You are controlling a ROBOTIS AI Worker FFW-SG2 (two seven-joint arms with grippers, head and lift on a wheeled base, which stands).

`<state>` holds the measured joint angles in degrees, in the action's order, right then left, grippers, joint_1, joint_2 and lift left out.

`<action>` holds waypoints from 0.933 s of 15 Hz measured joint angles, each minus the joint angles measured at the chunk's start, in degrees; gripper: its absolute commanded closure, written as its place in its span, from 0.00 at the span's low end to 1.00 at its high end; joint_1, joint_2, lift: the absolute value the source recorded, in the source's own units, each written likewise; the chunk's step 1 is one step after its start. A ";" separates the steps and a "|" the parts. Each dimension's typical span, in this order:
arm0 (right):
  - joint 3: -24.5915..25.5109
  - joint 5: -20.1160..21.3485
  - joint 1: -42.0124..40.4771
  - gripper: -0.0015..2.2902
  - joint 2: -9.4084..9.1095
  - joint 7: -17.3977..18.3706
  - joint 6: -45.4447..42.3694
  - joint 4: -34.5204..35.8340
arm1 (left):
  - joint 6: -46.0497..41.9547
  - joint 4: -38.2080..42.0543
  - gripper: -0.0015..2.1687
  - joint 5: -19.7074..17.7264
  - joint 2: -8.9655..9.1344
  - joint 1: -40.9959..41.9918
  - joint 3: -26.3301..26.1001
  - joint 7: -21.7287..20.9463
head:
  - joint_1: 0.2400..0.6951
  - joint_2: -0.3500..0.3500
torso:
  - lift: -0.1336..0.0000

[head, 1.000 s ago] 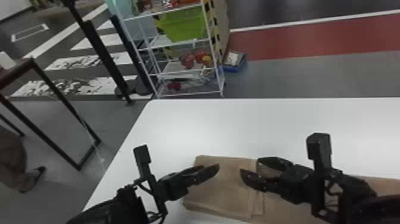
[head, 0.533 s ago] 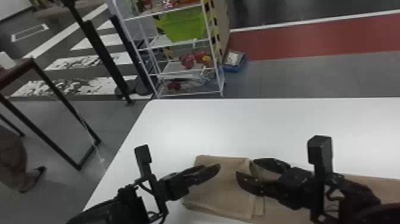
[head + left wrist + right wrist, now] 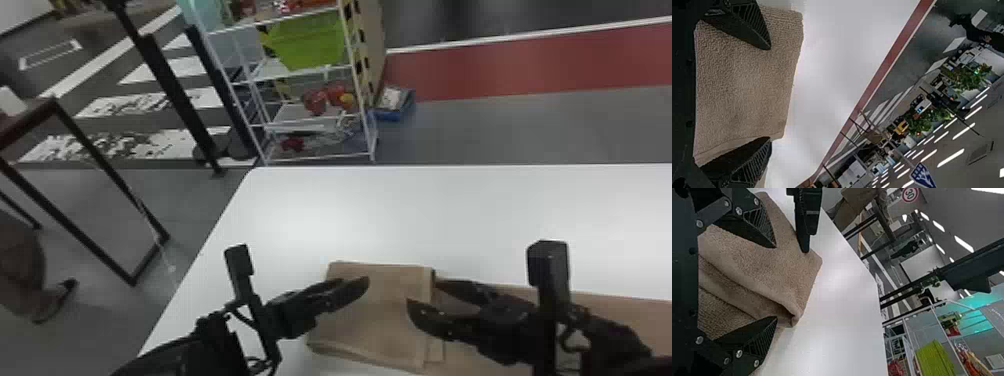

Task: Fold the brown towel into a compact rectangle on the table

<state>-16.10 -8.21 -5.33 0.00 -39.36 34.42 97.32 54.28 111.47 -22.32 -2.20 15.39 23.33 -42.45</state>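
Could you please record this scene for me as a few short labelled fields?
towel: brown towel, left part folded over, rest extending right
surface: white table
left gripper: left gripper open, at the folded part
right gripper: right gripper open, near the fold's edge
fold status: not yet compact
background: shelf rack, green bin

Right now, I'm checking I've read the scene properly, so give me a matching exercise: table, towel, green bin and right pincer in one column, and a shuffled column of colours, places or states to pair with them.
1. Table
2. Towel
3. Bin
4. Right pincer

A. Green, on the rack beyond the table
B. Black and open, at an edge of the folded part
C. White, under the brown cloth
D. Brown, partly folded

Pairs: 1-C, 2-D, 3-A, 4-B
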 measured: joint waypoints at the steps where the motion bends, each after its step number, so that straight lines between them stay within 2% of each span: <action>1: 0.36 -0.03 -0.56 0.12 0.00 -0.04 0.43 0.38 | 0.00 0.09 0.04 0.00 0.00 0.09 0.05 0.00 | 1.00 1.00 | 0.09; 4: 1.77 -0.66 -2.52 0.13 0.00 -0.37 3.15 2.22 | 0.00 0.15 0.04 0.00 0.00 0.23 0.12 0.00 | 1.00 1.00 | 0.09; 6: 2.13 -1.25 -2.93 0.17 0.00 0.06 4.42 2.54 | 0.00 0.15 0.04 0.00 0.05 0.29 -0.18 0.00 | 1.00 1.00 | 0.09; 9: 0.51 -0.37 -3.49 0.18 0.00 1.39 4.37 3.57 | 0.00 0.49 0.04 -0.16 0.09 0.60 -0.47 -0.08 | 1.00 1.00 | 0.09; 11: -1.60 2.92 -5.41 0.18 0.00 4.17 2.19 6.61 | 0.00 0.80 0.04 -0.19 0.06 0.98 -0.41 -0.13 | 1.00 1.00 | 0.09; 14: -5.97 11.60 -8.89 0.18 0.00 10.24 -1.47 12.06 | 0.00 0.86 0.04 -0.23 0.00 1.14 -0.24 -0.33 | 1.00 1.00 | 0.09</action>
<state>-22.07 3.39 -14.22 0.00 -29.12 32.95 109.38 54.28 112.33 -22.55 -2.19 16.52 23.10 -42.79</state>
